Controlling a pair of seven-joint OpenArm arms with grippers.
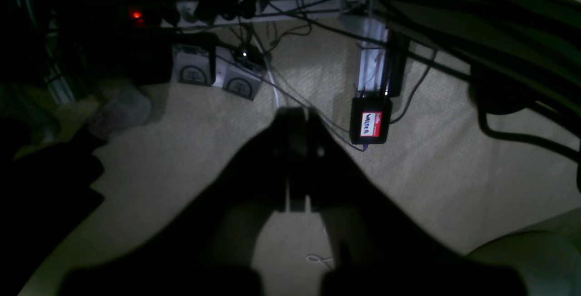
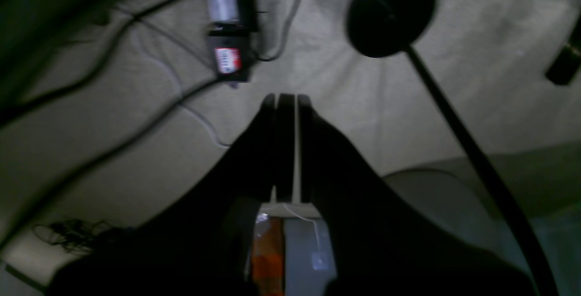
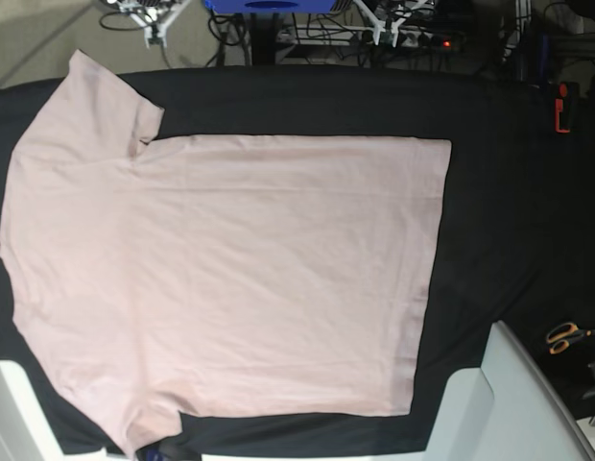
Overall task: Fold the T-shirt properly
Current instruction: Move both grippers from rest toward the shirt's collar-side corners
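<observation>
The pale pink T-shirt (image 3: 230, 269) lies spread flat on the black cloth (image 3: 489, 192) in the base view, hem to the right and sleeves at the upper and lower left. Its neckline is at the left edge. It appears in neither wrist view. My left gripper (image 1: 297, 116) is shut and empty, hanging over beige carpet off the table. My right gripper (image 2: 286, 98) is also shut and empty over the carpet. Only the left gripper's fingers show in the base view.
White panels rise at the lower right of the base view. Orange-handled scissors (image 3: 566, 336) lie at the cloth's right edge. On the floor are cables, a black box with a red name tag (image 1: 371, 123) and a round black stand base (image 2: 390, 12).
</observation>
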